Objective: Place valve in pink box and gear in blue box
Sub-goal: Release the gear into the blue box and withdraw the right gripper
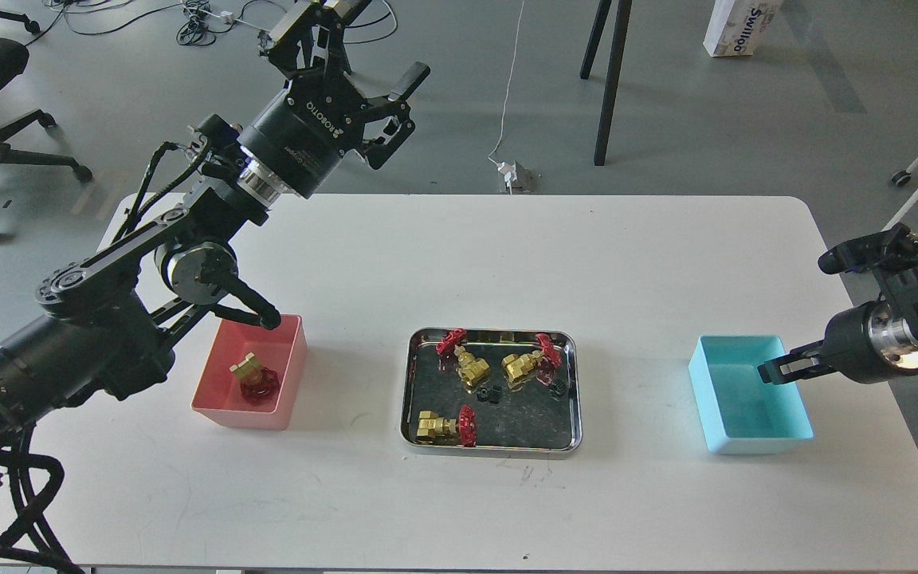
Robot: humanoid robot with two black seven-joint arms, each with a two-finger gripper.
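Note:
One brass valve with a red handwheel (253, 378) lies in the pink box (242, 415) at the left. Three more valves (467, 367) (524, 366) (443, 427) and three tiny black gears (491, 395) (559, 388) lie in the steel tray (409, 399) at the middle. The blue box (754, 442) at the right looks empty inside. My right gripper (770, 372) hangs over the blue box's right side, fingers together on a small dark piece, seemingly a gear. My left gripper (383, 40) is open and empty, high above the table's far left.
The white table's (459, 510) far edge runs behind the tray. My left arm's elbow link (256, 315) hangs just over the pink box's far rim. Office chair, cables and stand legs are on the floor beyond the table.

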